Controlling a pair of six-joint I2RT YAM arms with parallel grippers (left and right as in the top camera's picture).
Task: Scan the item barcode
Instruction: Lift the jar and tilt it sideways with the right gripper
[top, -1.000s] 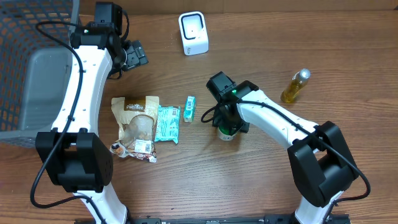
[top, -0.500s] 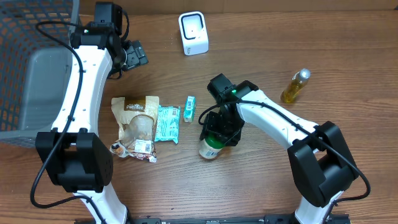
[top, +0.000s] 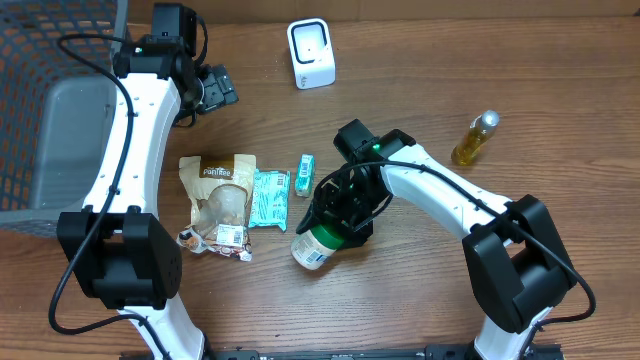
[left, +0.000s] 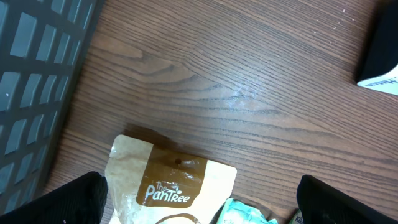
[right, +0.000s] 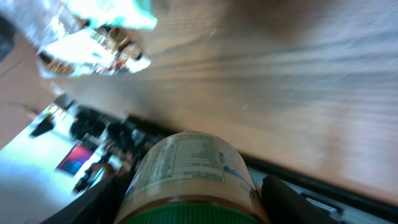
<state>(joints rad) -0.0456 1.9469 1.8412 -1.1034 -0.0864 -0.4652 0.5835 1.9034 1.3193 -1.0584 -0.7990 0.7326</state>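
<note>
My right gripper (top: 338, 215) is shut on a jar (top: 313, 246) with a green lid and a printed label, held tilted with its base toward the table's front left. From the right wrist, the jar (right: 189, 171) fills the space between the two dark fingers (right: 298, 200), label text facing the camera. A white barcode scanner (top: 311, 53) stands at the back centre, well away from the jar. My left gripper (top: 216, 88) hovers open at the back left with nothing in it. Its wide-spread fingers (left: 62, 202) frame a brown and white pouch (left: 168, 186).
The brown pouch (top: 222, 200), a teal packet (top: 268, 198) and a small green box (top: 304, 174) lie left of the jar. A yellow bottle (top: 475, 138) stands at the right. A grey mesh basket (top: 40, 110) fills the left edge.
The right gripper has tipped the jar from upright onto a slant and carried it toward the front left. The left arm has not moved.
</note>
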